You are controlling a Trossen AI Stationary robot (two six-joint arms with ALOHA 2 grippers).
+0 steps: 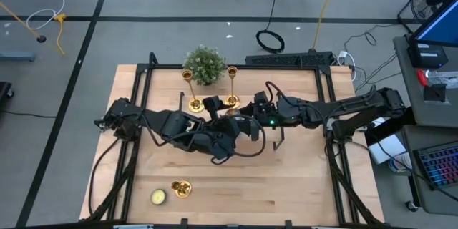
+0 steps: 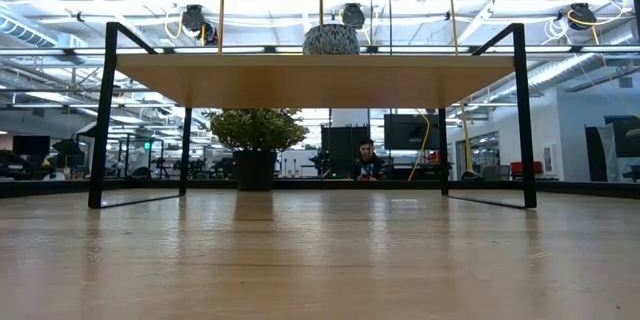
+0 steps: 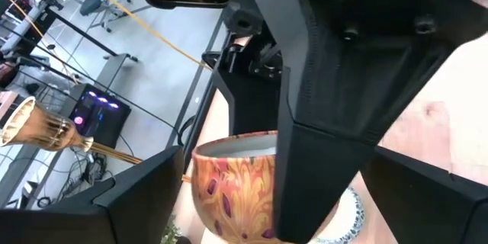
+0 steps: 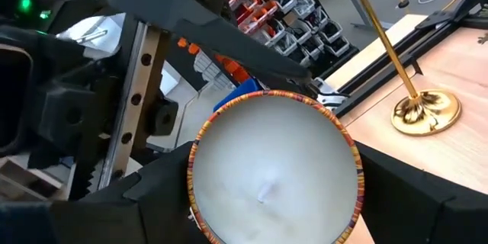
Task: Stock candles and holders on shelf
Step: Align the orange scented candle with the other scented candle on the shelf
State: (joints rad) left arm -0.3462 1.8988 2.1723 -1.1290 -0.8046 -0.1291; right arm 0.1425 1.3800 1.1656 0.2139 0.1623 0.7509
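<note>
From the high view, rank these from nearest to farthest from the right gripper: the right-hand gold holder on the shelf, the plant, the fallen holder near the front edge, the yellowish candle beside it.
Right gripper is mid-shelf.
1. Right-hand gold holder, just behind it.
2. Plant, farther back on the left.
3. Fallen holder, front left on the table.
4. Yellowish candle, just left of that holder, slightly farther.

My fingers hold a white candle [image 4: 274, 169] in a patterned orange cup over the shelf [image 2: 320, 78], near two upright gold holders [image 1: 189, 91]. A third holder [image 1: 182, 189] lies near a yellowish candle [image 1: 158, 197], front-left.
</note>
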